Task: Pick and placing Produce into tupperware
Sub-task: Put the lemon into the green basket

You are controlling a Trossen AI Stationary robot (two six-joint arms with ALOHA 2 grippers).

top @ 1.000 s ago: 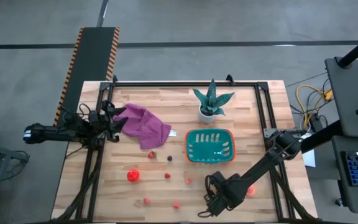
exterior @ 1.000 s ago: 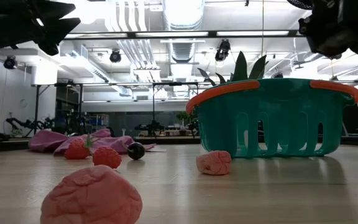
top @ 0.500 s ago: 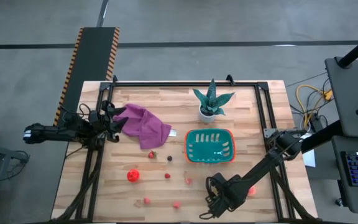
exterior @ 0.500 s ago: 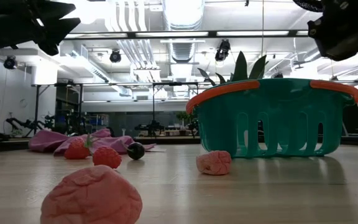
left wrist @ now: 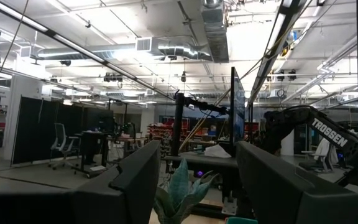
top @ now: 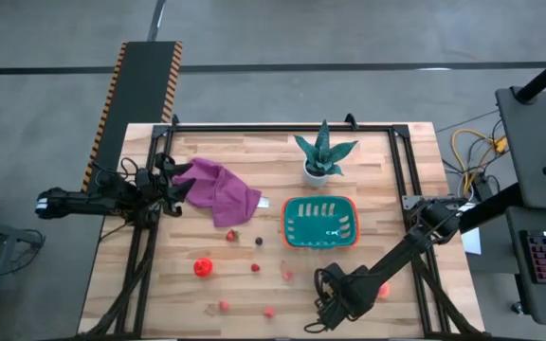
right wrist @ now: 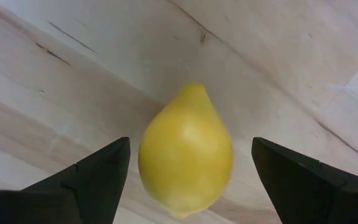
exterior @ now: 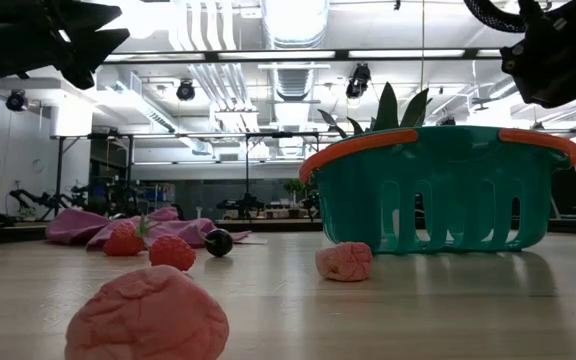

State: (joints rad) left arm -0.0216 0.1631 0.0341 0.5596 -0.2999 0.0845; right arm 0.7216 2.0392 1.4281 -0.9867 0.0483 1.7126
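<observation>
Two dark fingers [right wrist: 92,180] of the right gripper [top: 322,313] are standing wide apart over the table [top: 368,152], and a yellow lemon [right wrist: 186,149] is lying on the wood between them, touching neither one. The teal tub [top: 321,222] is sitting well apart from these fingers, near the plant [top: 322,155]. Several small red and pink produce pieces [top: 203,267] are lying scattered on the wood. The left gripper [top: 172,185] is waiting beside the purple cloth [top: 220,190]; its fingers [left wrist: 135,180] are standing apart and are holding nothing.
</observation>
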